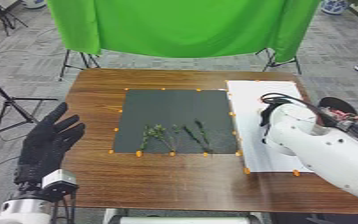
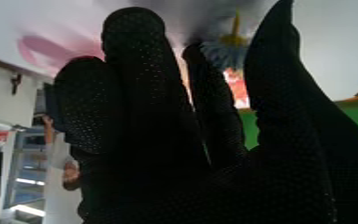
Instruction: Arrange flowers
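My right hand (image 2: 149,130) is over the white sheet (image 1: 251,155) on the right side of the table (image 1: 175,192), mostly hidden behind its own arm from the head. From the wrist I see its fingers fairly straight and the thumb standing apart from them. A spiky blue flower (image 2: 222,54) with a yellow part shows in that opening, but I cannot tell whether the glove touches it; I see no grip on it. My left hand (image 1: 47,142) is open off the table's left side, relaxed and holding nothing.

The green sprigs (image 1: 196,134) lie on the near part of the dark mat (image 1: 180,107), in the middle of the table, heads pointing roughly to the far side.

I take the step in hand to be getting hold of the blue flower, or setting it right. To do it well, I want its stem between thumb and fingers before I close, low enough that I don't crush the petals. I'd close gently, since a thin stem could roll or slip past the glove, then lift straight and slowly. The pink blur (image 2: 55,50) beside it may be another bloom, so I'd mind my outer fingers there.
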### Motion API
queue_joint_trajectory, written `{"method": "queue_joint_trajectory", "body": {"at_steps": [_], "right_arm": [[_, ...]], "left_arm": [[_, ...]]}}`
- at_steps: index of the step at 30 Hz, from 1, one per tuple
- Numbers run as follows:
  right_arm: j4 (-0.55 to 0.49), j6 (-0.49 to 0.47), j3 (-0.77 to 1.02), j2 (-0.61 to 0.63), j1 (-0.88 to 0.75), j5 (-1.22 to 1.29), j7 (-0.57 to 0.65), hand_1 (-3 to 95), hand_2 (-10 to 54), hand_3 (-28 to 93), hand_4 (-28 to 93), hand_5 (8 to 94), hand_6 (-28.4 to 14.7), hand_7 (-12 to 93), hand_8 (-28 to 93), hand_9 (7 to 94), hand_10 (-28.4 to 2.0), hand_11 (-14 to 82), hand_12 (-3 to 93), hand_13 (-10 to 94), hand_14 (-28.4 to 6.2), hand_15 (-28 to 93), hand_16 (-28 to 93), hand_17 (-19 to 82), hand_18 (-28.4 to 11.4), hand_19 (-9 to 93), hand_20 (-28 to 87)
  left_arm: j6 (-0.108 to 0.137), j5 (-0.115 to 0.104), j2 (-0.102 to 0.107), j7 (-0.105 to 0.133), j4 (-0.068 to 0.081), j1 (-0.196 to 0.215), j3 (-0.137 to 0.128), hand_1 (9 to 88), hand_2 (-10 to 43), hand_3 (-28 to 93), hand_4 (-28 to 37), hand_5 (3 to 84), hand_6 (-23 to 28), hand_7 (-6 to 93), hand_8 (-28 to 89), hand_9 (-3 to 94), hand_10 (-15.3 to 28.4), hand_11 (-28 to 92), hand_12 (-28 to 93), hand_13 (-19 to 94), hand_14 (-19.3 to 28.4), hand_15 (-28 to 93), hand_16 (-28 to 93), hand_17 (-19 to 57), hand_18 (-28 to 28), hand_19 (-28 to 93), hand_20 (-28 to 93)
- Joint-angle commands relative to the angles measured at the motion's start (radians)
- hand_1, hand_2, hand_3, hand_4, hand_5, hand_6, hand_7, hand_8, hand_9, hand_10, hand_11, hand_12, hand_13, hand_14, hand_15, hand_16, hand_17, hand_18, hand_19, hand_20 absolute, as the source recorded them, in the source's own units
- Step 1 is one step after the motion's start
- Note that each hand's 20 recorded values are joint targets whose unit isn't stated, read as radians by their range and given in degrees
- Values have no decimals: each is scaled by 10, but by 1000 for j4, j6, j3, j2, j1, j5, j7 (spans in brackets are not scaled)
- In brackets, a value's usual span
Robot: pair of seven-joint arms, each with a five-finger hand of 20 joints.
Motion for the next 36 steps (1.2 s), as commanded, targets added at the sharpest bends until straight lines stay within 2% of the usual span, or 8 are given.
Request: {"method": "queue_joint_trajectory", "body": {"at_steps": [1,10,13,19,23,26,33,36], "right_arm": [[-13,41,-35,-17,1,-38,-12,410,-36,736,-198,534,-68,172,-95,683,-209,193,151,767,-127,575,112,595,-123,932,-68],[4,70,-61,-25,-5,-49,-13,419,-39,731,-205,561,-44,190,-97,699,-198,198,151,768,-124,568,113,593,-121,932,-93],[4,107,-78,-22,-9,-66,-15,465,-45,722,-226,602,-30,211,-38,730,-173,201,152,785,-111,544,118,591,-120,932,-110],[0,152,-108,-19,-11,-105,-31,557,-72,680,-255,701,-2,245,24,830,-109,141,242,846,-74,467,148,605,-104,932,-150],[-7,167,-113,-14,-14,-125,-32,576,-75,695,-267,747,1,253,50,875,-88,112,279,859,-63,455,157,611,-101,932,-125],[-13,173,-115,-9,-10,-136,-35,579,-76,698,-269,759,1,254,51,882,-86,112,284,863,-60,455,160,611,-100,932,-118],[-43,163,-97,-4,-4,-150,-11,579,-82,711,-257,781,-7,249,61,895,-86,114,286,872,-58,451,165,614,-99,932,-94],[-57,55,-22,-25,-23,-84,-3,549,-93,720,-233,719,-44,225,73,845,-125,140,260,848,-73,466,162,610,-104,932,-115]], "left_arm": [[-16,4,-2,-11,4,-12,7,300,70,647,-206,351,87,105,-81,310,189,287,107,198,258,557,-123,-79,258,510,49],[-26,14,-14,-39,8,-21,3,301,71,646,-207,353,88,105,-81,310,189,287,107,199,258,556,-123,-79,258,511,48],[-27,23,-28,-56,6,-18,-3,301,71,647,-206,353,88,106,-81,310,190,287,107,199,258,557,-123,-79,258,512,48],[-26,14,-28,-47,4,-11,-2,300,71,647,-206,354,89,105,-81,311,190,288,107,199,258,558,-123,-79,258,512,48],[-23,7,-26,-40,4,-5,-2,300,71,647,-207,354,90,104,-81,312,190,289,107,199,258,558,-123,-79,258,512,48],[-13,-7,-14,-18,2,2,2,301,71,647,-207,354,90,104,-81,312,190,289,106,199,258,558,-123,-79,258,513,48],[-11,-9,-10,-4,2,12,3,300,71,647,-206,355,90,105,-81,313,190,290,106,199,259,558,-124,-79,258,512,47],[-10,-10,-10,-2,0,16,-2,300,71,647,-206,355,90,104,-81,313,190,290,105,200,258,558,-124,-79,257,512,46]]}}
